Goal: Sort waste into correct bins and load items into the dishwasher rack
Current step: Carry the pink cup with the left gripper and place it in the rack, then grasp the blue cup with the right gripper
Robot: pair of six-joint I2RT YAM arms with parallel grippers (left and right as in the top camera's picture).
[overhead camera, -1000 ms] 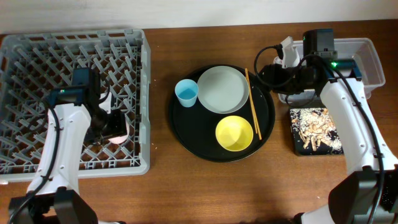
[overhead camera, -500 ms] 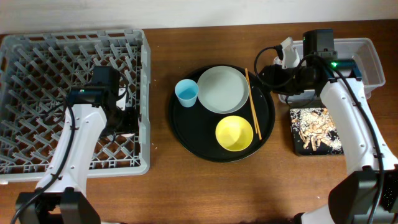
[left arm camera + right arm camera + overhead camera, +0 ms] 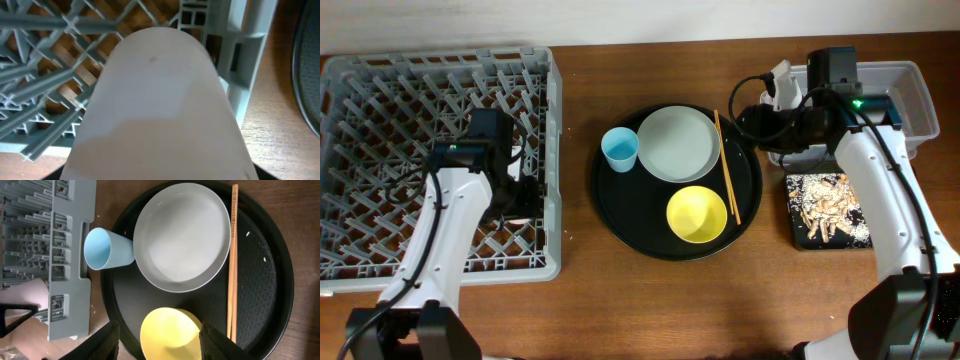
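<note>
1. The left tool (image 3: 512, 195) appears clamped on the pink cup (image 3: 160, 100), though the cup fills the wrist view and hides its fingers. It hangs low at the right edge of the dishwasher rack (image 3: 554, 120), seemingly to seat the cup among the pegs.
2. The right tool (image 3: 160, 327) is spread and empty. It hovers by the right rim of the round tray (image 3: 620, 215), near the chopsticks (image 3: 726, 168).
3. The plate (image 3: 678, 143), yellow bowl (image 3: 697, 214) and blue cup (image 3: 619, 149) sit on that tray, not yet racked.
4. Food scraps (image 3: 825, 205) lie in the shallow black tray (image 3: 788, 215), with the clear tub (image 3: 925, 100) just behind it.
5. The surface (image 3: 620, 300) is brown wood, and a pale wall (image 3: 720, 15) runs along its far edge.
</note>
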